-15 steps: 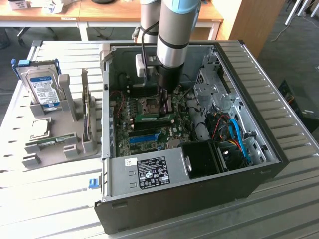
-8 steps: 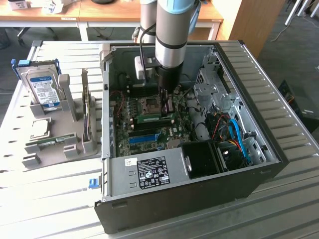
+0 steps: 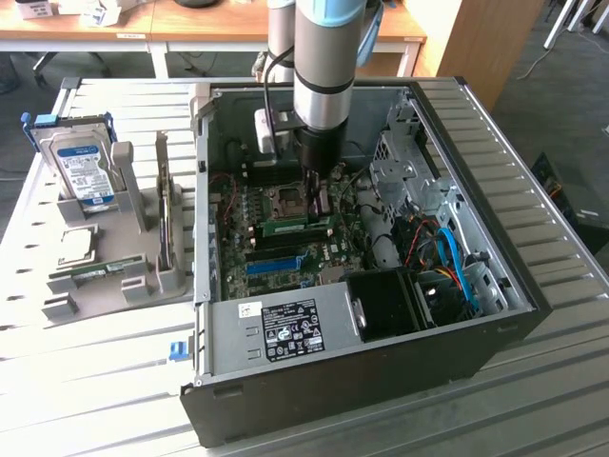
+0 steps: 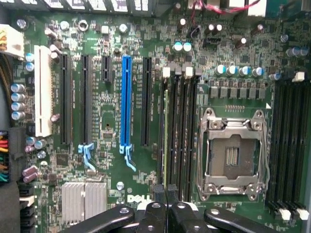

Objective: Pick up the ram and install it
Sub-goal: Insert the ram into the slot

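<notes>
Claw pinched nearly closed on ram, apparently (edge-on over black DIMM slots); keep stick vertical, press evenly.

PC case on table; parts stand with hard drive toward its edge, exterior view's left; ram beside CPU socket inside.

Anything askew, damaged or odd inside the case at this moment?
Nothing stands out. The ram runs straight along its slot near the empty CPU socket, and nothing on the motherboard looks bent or loose.
</notes>
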Tool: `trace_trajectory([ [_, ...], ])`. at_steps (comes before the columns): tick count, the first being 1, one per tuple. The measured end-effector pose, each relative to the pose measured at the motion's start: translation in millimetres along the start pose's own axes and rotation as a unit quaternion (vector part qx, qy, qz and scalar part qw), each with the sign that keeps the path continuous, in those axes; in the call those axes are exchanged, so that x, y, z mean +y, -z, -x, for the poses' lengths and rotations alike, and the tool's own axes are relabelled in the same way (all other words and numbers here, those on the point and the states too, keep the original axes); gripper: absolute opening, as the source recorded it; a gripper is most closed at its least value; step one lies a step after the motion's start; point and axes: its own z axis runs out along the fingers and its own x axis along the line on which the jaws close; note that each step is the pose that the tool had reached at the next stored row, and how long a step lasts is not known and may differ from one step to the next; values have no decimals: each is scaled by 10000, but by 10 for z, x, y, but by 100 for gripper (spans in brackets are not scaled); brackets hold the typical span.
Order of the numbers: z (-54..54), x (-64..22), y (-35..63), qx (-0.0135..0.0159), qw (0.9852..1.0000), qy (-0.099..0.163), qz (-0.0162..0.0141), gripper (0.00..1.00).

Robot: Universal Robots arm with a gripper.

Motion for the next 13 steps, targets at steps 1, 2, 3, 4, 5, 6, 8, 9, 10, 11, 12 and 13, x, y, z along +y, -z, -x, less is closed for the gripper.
trace_trajectory([
  [1, 1, 14, 0, -1, 10000, 0, -4, 12],
  [2, 1, 27, 0, -2, 10000, 1, -7, 12],
  [3, 1, 39, 1, -2, 10000, 1, -11, 12],
  [4, 1, 54, 2, -2, 10000, 1, -14, 12],
  [5, 1, 73, 4, -2, 10000, 1, -17, 12],
  [6, 1, 91, 5, -1, 10000, 2, -20, 12],
  [8, 2, 112, 6, -2, 10000, 1, -23, 12],
  [9, 2, 113, 6, -2, 10000, 1, -23, 12],
  [10, 2, 114, 6, -2, 10000, 1, -23, 12],
  [11, 2, 114, 7, -2, 10000, 2, -23, 12],
  [12, 1, 114, 7, -2, 10000, 1, -23, 12],
  [13, 1, 114, 6, -1, 10000, -8, -23, 12],
])
